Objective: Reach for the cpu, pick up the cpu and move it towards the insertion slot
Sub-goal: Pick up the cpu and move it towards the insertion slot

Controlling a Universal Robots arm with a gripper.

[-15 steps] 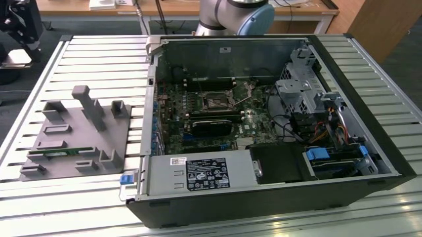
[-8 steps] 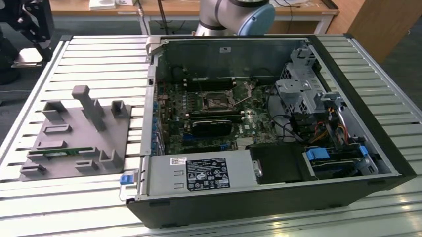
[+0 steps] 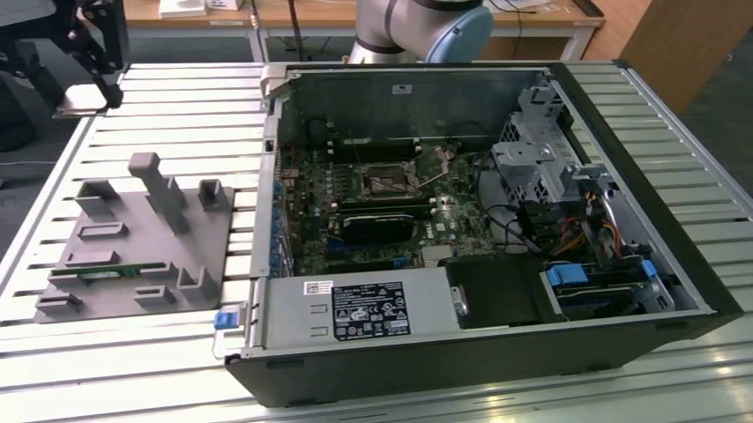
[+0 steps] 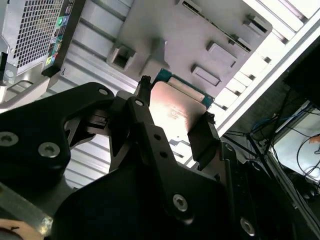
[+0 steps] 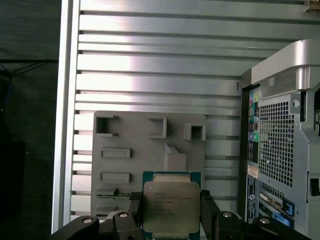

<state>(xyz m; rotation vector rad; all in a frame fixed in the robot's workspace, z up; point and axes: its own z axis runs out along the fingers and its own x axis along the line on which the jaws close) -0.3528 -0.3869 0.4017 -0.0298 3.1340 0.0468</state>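
Observation:
The cpu [image 5: 171, 210], a flat square chip with a silvery top and green rim, is held by two opposite edges between the black fingers of my gripper [image 5: 171, 200]. In the second wrist view the cpu [image 4: 177, 112] shows the same grip from my gripper [image 4: 176, 102]. In the exterior view my gripper [image 3: 88, 84] hangs at the far left with the cpu [image 3: 80, 100], high above the grey fixture plate [image 3: 130, 247]. The insertion slot [image 3: 386, 182], a square socket with a metal frame, lies on the motherboard inside the open computer case [image 3: 471, 220], well to the exterior view's right of the gripper.
The grey fixture plate [image 5: 150, 160] has raised holders and a green memory stick [image 3: 106, 273]. The case walls [image 3: 273, 159] rise between the gripper and the socket. A black card [image 3: 376, 225], cables and drive cages [image 3: 541, 167] surround the socket. The slatted metal table [image 3: 176, 88] extends all round.

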